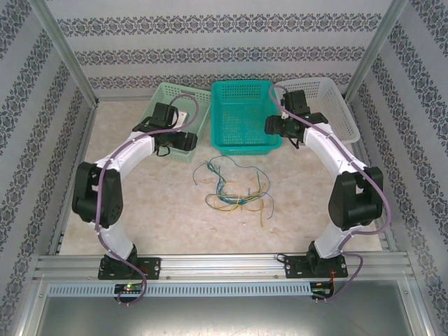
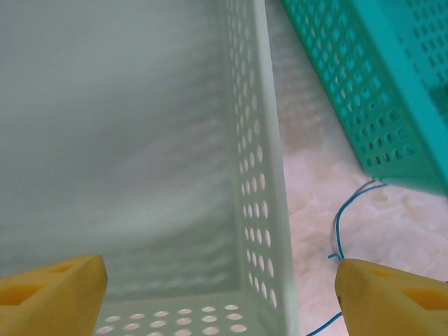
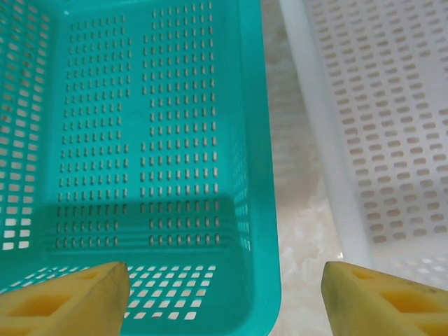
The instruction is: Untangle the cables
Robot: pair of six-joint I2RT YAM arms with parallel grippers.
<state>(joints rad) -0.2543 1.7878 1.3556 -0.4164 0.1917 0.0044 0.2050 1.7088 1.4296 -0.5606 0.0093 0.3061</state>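
Observation:
The cables (image 1: 234,185) lie in a loose tangle of yellow, blue and dark green strands on the table, in front of the teal basket. One blue cable (image 2: 339,224) runs past my left gripper's right finger in the left wrist view. My left gripper (image 1: 183,140) (image 2: 220,280) is open over the near right corner of the light green basket (image 2: 269,175), holding nothing. My right gripper (image 1: 274,126) (image 3: 224,280) is open over the teal basket's (image 3: 262,140) near right corner, also with nothing in it. Both grippers are well back from the tangle.
Three baskets stand in a row at the back: light green (image 1: 168,105), teal (image 1: 245,115) and white (image 1: 329,105). A narrow strip of table (image 3: 297,210) separates the teal basket from the white one (image 3: 392,126). Patterned walls and metal posts enclose the table.

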